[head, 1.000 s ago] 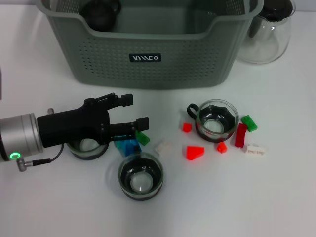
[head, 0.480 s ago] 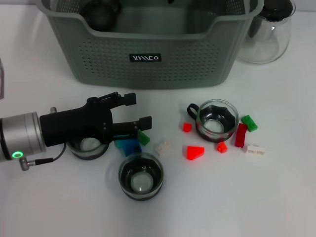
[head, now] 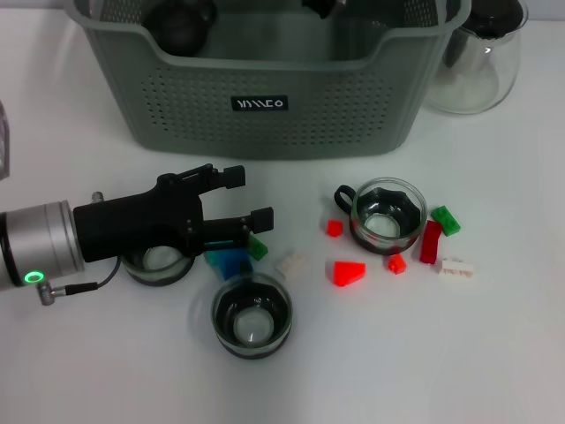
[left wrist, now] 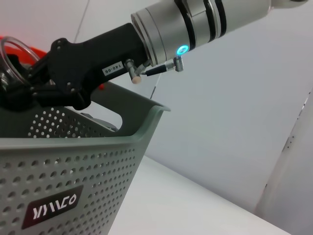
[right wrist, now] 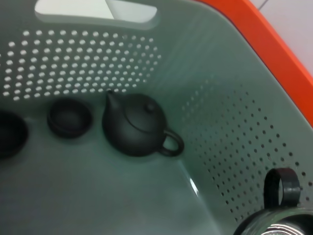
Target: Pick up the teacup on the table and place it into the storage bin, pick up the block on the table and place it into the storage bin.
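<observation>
black teapot (right wrist: 137, 126) inside storage bin (right wrist: 215, 98), perhaps ceramic

The left end effector (head: 250, 196) is matte black on a silver wrist cuff with a green light.

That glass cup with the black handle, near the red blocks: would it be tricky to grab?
Probably somewhat. The teacup looks like clear glass, so likely smooth, slippery and breakable if dropped. It is squat and wide, so it should stand steady rather than tip. Small blocks such as the red wedge lie close around it and could get nudged.
</observation>
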Action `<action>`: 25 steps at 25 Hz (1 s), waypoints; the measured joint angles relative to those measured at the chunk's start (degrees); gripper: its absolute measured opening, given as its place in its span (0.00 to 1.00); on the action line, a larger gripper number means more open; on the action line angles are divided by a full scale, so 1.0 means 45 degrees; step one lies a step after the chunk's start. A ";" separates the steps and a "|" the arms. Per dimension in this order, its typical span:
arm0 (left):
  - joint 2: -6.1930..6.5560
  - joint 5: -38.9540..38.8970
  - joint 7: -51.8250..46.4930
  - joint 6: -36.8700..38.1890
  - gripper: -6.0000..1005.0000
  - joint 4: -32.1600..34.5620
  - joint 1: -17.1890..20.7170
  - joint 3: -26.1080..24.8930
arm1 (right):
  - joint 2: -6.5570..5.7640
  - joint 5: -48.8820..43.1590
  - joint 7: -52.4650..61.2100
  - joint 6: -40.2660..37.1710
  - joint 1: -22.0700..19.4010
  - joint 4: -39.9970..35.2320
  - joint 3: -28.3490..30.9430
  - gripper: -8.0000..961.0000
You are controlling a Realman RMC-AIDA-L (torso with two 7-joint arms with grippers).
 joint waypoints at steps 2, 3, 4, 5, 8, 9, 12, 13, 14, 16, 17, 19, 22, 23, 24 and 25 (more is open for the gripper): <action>0.0001 -0.0002 0.0002 -0.0009 0.90 0.0000 0.0000 0.0001 | -0.0014 -0.0007 0.0001 0.0041 -0.0044 0.0052 0.0029 0.16; 0.0002 -0.0004 0.0002 -0.0011 0.90 -0.0002 0.0000 0.0001 | -0.0024 -0.0008 0.0002 0.0051 -0.0082 0.0061 0.0048 0.16; 0.0002 -0.0009 0.0004 -0.0012 0.90 -0.0008 0.0001 0.0000 | -0.0034 -0.0012 0.0003 0.0080 -0.0140 0.0062 0.0074 0.16; 0.0000 -0.0015 0.0004 -0.0011 0.90 -0.0013 0.0006 0.0000 | -0.0038 -0.0012 0.0004 0.0127 -0.0204 0.0061 0.0098 0.16; -0.0024 -0.0028 0.0007 -0.0002 0.90 -0.0018 0.0028 -0.0014 | -0.0054 -0.0014 0.0007 0.0200 -0.0358 0.0037 0.0121 0.17; -0.0029 -0.0029 0.0008 0.0003 0.90 -0.0018 0.0030 -0.0015 | -0.0059 -0.0014 0.0008 0.0202 -0.0394 0.0037 0.0121 0.17; -0.0042 -0.0033 0.0010 0.0010 0.90 -0.0019 0.0034 -0.0018 | -0.0075 -0.0014 0.0014 0.0195 -0.0492 0.0019 0.0121 0.17; -0.0047 -0.0033 0.0012 0.0010 0.90 -0.0019 0.0034 -0.0016 | -0.0075 -0.0014 0.0030 0.0178 -0.0525 -0.0012 0.0121 0.17; -0.0053 -0.0032 0.0012 0.0010 0.90 -0.0019 0.0036 -0.0011 | -0.0074 -0.0014 0.0054 0.0158 -0.0549 -0.0036 0.0121 0.18; -0.0057 -0.0033 0.0015 0.0026 0.90 -0.0018 0.0038 -0.0004 | -0.0068 -0.0014 0.0110 0.0132 -0.0570 -0.0041 0.0121 0.18; -0.0057 -0.0033 0.0016 0.0038 0.90 -0.0019 0.0040 -0.0003 | -0.0068 -0.0014 0.0133 0.0129 -0.0583 -0.0047 0.0121 0.18; -0.0057 -0.0033 0.0017 0.0040 0.90 -0.0019 0.0040 0.0000 | -0.0072 -0.0013 0.0133 0.0123 -0.0615 -0.0082 0.0120 0.18; -0.0057 -0.0032 0.0017 0.0042 0.90 -0.0019 0.0039 -0.0010 | -0.0076 -0.0013 0.0133 0.0123 -0.0638 -0.0105 0.0121 0.19; -0.0057 -0.0032 0.0017 0.0046 0.90 -0.0018 0.0039 -0.0015 | -0.0076 -0.0013 0.0133 0.0123 -0.0638 -0.0105 0.0113 0.19; -0.0057 -0.0032 0.0017 0.0052 0.90 -0.0019 0.0040 -0.0018 | -0.0075 -0.0013 0.0133 0.0122 -0.0638 -0.0107 0.0100 0.24; -0.0057 -0.0032 0.0017 0.0058 0.90 -0.0019 0.0043 -0.0018 | -0.0073 -0.0013 0.0132 0.0116 -0.0638 -0.0120 0.0085 0.28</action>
